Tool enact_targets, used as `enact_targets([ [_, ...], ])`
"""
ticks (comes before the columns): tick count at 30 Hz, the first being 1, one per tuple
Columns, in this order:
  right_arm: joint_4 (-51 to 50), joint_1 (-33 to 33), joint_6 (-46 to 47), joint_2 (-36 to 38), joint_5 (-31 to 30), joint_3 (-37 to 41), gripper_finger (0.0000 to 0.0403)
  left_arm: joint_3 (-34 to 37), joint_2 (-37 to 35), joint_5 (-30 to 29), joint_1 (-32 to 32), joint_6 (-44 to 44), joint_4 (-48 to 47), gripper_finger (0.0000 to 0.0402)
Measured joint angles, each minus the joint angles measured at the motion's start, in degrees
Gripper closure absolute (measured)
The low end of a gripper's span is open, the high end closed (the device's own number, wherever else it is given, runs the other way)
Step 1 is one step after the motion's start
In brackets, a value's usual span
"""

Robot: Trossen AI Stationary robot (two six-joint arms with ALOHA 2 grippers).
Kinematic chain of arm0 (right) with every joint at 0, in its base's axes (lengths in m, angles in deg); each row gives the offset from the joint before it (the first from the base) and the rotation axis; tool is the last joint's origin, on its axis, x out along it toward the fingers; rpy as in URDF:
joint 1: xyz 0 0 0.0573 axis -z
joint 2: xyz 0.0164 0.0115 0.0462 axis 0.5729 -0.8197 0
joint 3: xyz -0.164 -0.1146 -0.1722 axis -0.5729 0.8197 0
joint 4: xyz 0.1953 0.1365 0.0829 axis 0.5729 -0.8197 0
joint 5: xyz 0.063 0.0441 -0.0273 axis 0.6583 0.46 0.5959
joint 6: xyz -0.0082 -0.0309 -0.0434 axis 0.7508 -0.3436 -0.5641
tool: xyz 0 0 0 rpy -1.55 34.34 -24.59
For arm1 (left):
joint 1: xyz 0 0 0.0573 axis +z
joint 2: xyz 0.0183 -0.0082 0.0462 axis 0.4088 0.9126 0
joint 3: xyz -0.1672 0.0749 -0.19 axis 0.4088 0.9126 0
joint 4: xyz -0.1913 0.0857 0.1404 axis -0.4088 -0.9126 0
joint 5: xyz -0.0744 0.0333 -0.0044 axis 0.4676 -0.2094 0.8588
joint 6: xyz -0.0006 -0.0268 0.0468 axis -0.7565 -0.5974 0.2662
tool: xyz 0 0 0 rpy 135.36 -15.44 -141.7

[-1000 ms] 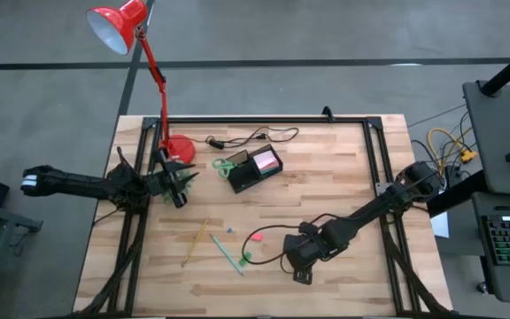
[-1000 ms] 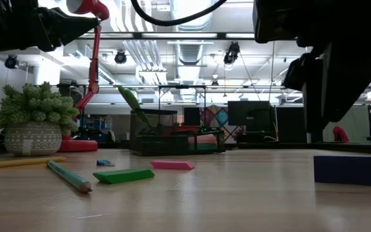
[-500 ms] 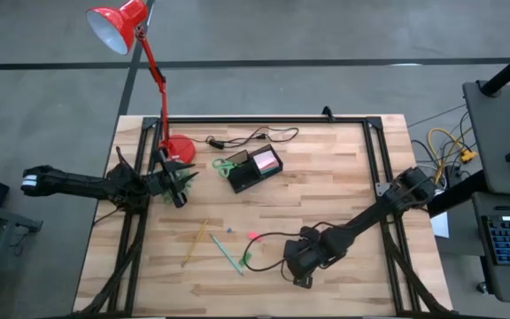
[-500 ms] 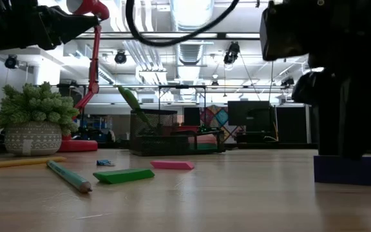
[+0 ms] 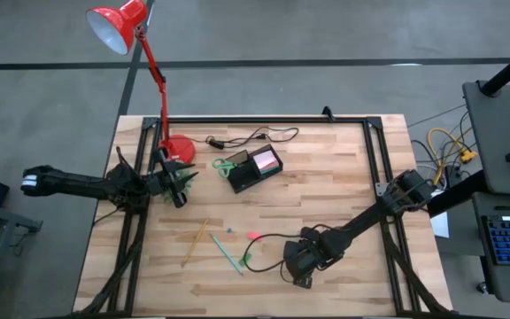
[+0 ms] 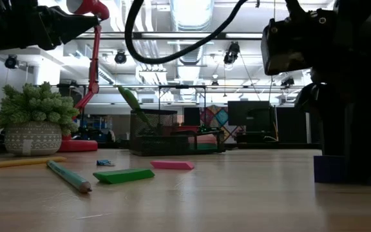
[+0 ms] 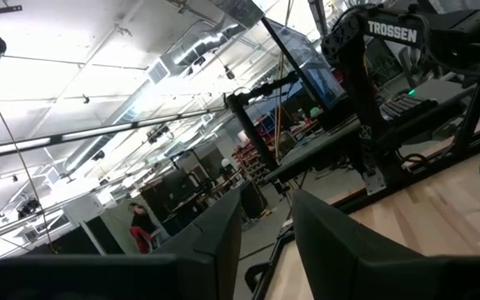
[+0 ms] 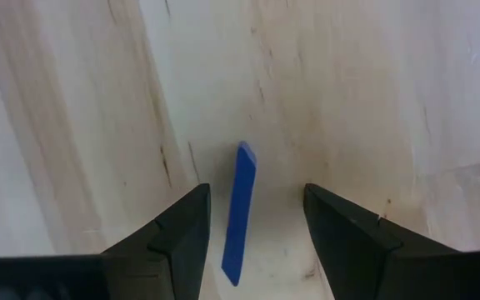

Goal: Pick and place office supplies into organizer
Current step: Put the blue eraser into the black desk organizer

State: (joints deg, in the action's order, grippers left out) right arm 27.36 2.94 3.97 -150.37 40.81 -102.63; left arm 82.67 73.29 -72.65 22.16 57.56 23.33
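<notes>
A small flat blue-purple piece [image 8: 240, 212] lies on the wooden table near its near edge. My right gripper [image 8: 255, 200] points down over it, open, one finger on each side with a gap on both sides. In the low view the gripper covers most of the piece [image 6: 330, 169]. Further left lie a pink piece [image 5: 255, 237], a green piece [image 5: 246, 258], a green pen [image 5: 227, 254] and a yellow pencil [image 5: 195, 241]. The black organizer [image 5: 253, 168] stands at mid-far table with a pink pad [image 5: 265, 162] in it and green scissors [image 5: 228, 166] at its left side. My left gripper [image 5: 180, 182] waits open at the left.
The red lamp's base [image 5: 180, 148] stands beside my left gripper, and a black cable [image 5: 251, 137] runs along the far side. A potted plant [image 6: 34, 129] shows at the left in the low view. Bare wood lies right of the organizer.
My right gripper has come down toward the table and a little toward the near edge, until its open fingers stand on either side of the blue-purple piece. The piece has not moved.
</notes>
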Motion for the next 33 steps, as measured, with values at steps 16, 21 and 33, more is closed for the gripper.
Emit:
enact_targets([
  [16,-0.5,0.1,-0.1,-0.3,0.0,0.0,0.0325,0.0,0.0,0.0,0.0,0.0,0.0,0.0306],
  [21,-0.4,0.1,0.1,-0.3,1.4,0.0,0.0376,0.1,0.0,0.0,0.0,0.0,0.0,0.0306],
  [33,-0.8,1.1,-12.5,-0.4,-3.2,-1.7,0.0384,0.1,0.0,0.0,0.0,0.0,0.0,0.0306],
])
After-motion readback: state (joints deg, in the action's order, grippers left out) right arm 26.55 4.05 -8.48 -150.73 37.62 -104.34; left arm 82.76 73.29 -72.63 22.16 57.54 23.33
